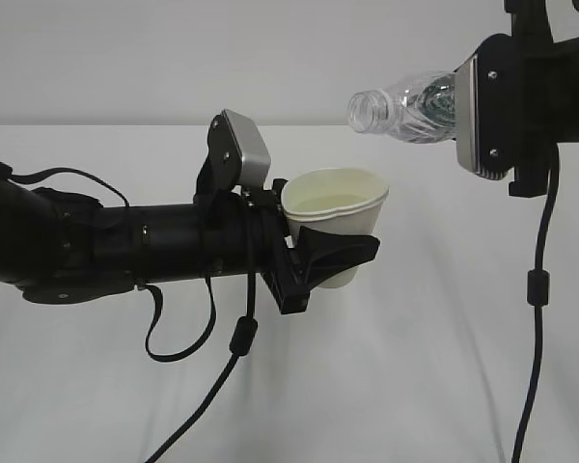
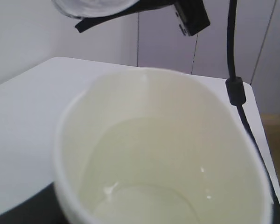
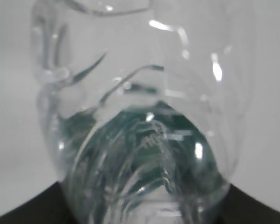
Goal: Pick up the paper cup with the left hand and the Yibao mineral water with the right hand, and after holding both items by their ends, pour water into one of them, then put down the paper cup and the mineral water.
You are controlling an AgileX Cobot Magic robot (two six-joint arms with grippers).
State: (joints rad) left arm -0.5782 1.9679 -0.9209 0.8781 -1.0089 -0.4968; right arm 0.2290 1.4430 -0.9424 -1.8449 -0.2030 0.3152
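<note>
Paper cup (image 1: 335, 214) is held upright in the middle of the exterior frame, clamped between the black jaws of the left gripper (image 1: 333, 253), which are closed around its lower wall. A shallow layer of clear liquid is seen inside the cream interior in the left wrist view. No writing can be read on the cup. Mineral water bottle (image 1: 410, 106) is held near-horizontal in the upper right of the exterior frame, its uncapped mouth pointing left, above and just right of the cup rim and apart from it. Its rear end is gripped by the right gripper (image 1: 482, 111). A green tint is seen through the plastic in the right wrist view, but no lettering is legible. A white bench (image 1: 444, 386) lies below.
</note>
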